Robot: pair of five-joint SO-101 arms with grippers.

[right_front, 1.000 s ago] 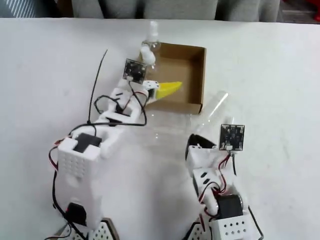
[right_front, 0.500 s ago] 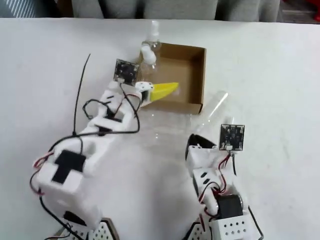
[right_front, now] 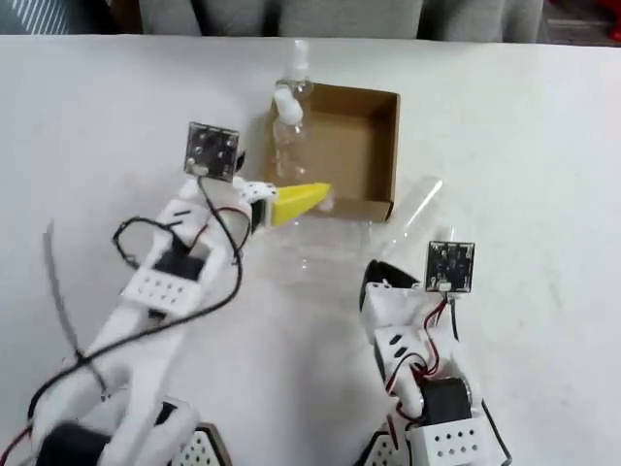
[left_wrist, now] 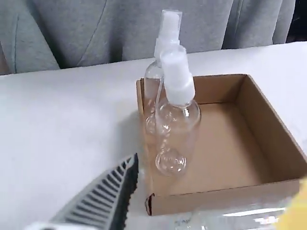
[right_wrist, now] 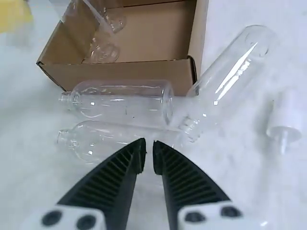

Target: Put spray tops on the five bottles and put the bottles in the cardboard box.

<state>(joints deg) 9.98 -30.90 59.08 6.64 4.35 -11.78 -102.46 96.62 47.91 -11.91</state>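
So, two of the five look finished. The near capped bottle [left_wrist: 175,120] and the far capped bottle [left_wrist: 160,67] stand upright, one behind the other, against the wall of the box [left_wrist: 268,124] on the left arm's side. We read that tight placement as a way of leaving the floor of the box free for three more. The left gripper [right_front: 291,202] hangs just outside the box's front corner, near those two. Its jaws are spread wide with nothing between them, which suits a gripper that is done with them.

The unfinished work lies on the table [right_front: 97,97] in front of the box, where three bottles with bare necks rest on their sides. The bottle along the box front [right_wrist: 120,98] lies close against the cardboard, and the bottle nearest the jaws [right_wrist: 91,136] is just beside it. The slanted bottle [right_wrist: 230,67] runs past the box's corner with its neck pointing in toward the other two. A loose spray top [right_wrist: 280,130] lies apart from it on the table.

The right gripper [right_wrist: 148,153] hovers low over this cluster, its jaws drawn almost together and gripping nothing. We judge it must open before taking any bottle. Since round bottles lying flat can roll, one arm will likely have to steady a bottle while the other seats the top.
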